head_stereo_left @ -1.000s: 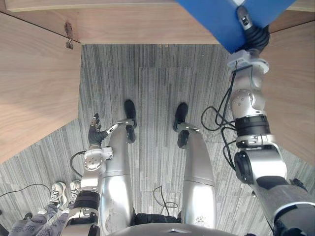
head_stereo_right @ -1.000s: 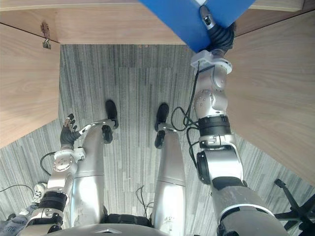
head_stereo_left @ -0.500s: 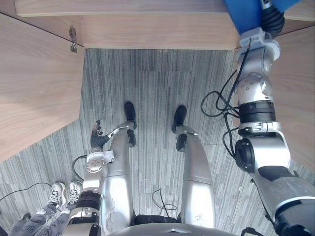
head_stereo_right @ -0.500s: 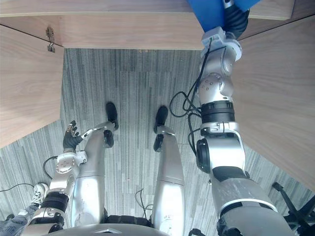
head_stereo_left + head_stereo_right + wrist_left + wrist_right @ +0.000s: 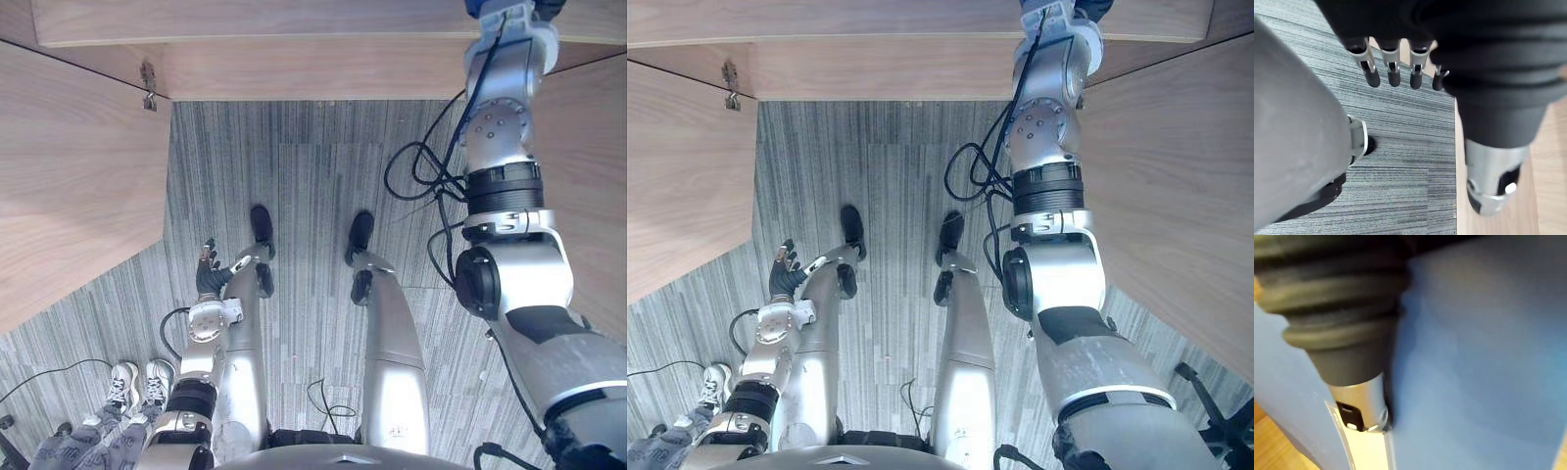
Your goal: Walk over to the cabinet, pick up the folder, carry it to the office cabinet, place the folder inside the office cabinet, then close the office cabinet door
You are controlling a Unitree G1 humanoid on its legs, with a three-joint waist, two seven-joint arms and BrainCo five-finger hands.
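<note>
Folder [image 5: 1474,357] is blue and is held up high in the right hand [image 5: 1362,404], at the very top of the eye views, by the front edge of the wooden cabinet [image 5: 294,54]. The right wrist view shows the thumb pressed down tight on the folder's flat blue side, so the hand is clamped on it. The left hand [image 5: 208,276] hangs low over the grey striped carpet [image 5: 313,166]. It holds nothing, and its fingers [image 5: 1392,73] are straight and a little apart. A wooden door [image 5: 69,186] stands open on the left, with a metal hinge [image 5: 149,86] near its top corner. Another wooden door [image 5: 1176,196] stands on the right. A person's shoes [image 5: 137,380] show on the carpet at the lower left.
</note>
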